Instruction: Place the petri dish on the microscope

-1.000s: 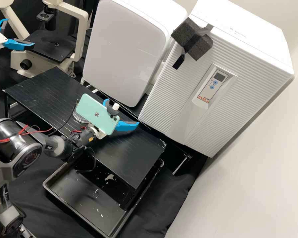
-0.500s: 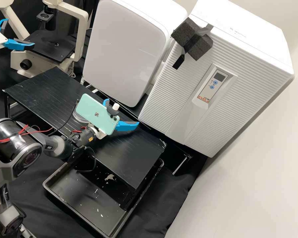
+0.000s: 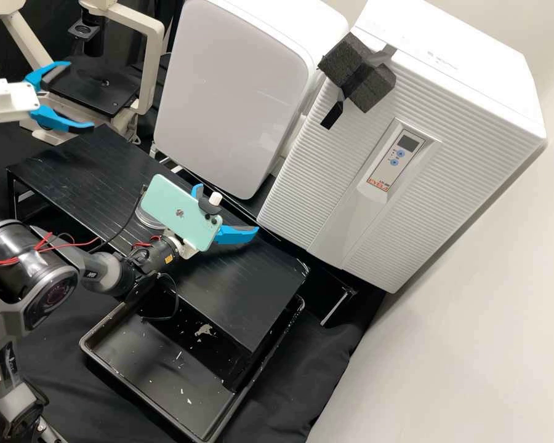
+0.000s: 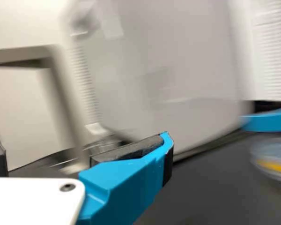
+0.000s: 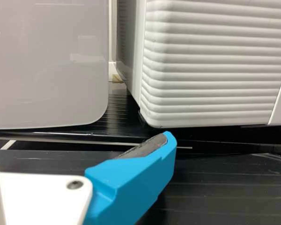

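My left gripper (image 3: pixel 80 95) stands open in the high view, beside the front of the microscope (image 3: pixel 151 67) and its black stage. My right gripper (image 3: pixel 228 209) is open over the black rack, a green phone mounted on it. The clear petri dish (image 3: pixel 144 216) lies on the rack, partly hidden behind that phone. In the left wrist view the gripper (image 4: pixel 79 133) has nothing between its fingers; the petri dish (image 4: pixel 271 161) shows yellow content, close to the other arm's blue finger. In the right wrist view the gripper (image 5: pixel 82 136) is also empty.
The black rack (image 3: pixel 246 295) stretches between the microscope and a black tray (image 3: pixel 129 375) with scraps. Behind stand a white box (image 3: pixel 228 98) and a ribbed white appliance (image 3: pixel 326 184) with dark foam taped on. A wall (image 3: pixel 474 307) rises at the right.
My left gripper has swung right and down in the high view, from beside the microscope stage toward the rack's far left corner, both fingers now spread in sight. The right arm has stayed still.
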Motion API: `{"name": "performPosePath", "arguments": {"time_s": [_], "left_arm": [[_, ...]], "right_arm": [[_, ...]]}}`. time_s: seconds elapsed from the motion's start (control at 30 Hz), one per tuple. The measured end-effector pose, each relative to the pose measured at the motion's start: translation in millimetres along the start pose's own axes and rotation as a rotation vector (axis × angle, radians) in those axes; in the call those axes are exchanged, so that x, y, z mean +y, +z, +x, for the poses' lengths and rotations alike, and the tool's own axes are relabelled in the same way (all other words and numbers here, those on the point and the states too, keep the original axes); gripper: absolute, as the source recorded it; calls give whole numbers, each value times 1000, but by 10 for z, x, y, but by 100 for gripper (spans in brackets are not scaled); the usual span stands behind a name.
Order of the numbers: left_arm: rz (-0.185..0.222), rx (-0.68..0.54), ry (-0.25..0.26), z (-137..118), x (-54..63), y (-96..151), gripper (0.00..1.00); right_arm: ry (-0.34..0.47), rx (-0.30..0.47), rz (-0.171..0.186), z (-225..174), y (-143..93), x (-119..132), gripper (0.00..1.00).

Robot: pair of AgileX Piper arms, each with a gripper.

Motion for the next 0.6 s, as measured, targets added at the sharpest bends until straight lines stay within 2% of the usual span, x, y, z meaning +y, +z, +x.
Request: {"name": "performPosePath", "arguments": {"time_s": [0.07, 0.2, 0.33, 0.47, 0.6], "left_arm": [[-6, -125, -18, 78, -22, 191, 100], [-38, -262, -51, 265, -81, 410, 100], [-92, -314, -122, 460, -201, 549, 100], [-123, -333, -189, 594, -283, 642, 100], [-145, -350, -200, 683, -307, 717, 100]], "right_arm": [[0, 0, 0, 0, 0, 0, 100], [0, 0, 0, 0, 0, 0, 100], [0, 0, 0, 0, 0, 0, 100], [0, 0, 0, 0, 0, 0, 100], [0, 0, 0, 0, 0, 0, 100]]}}
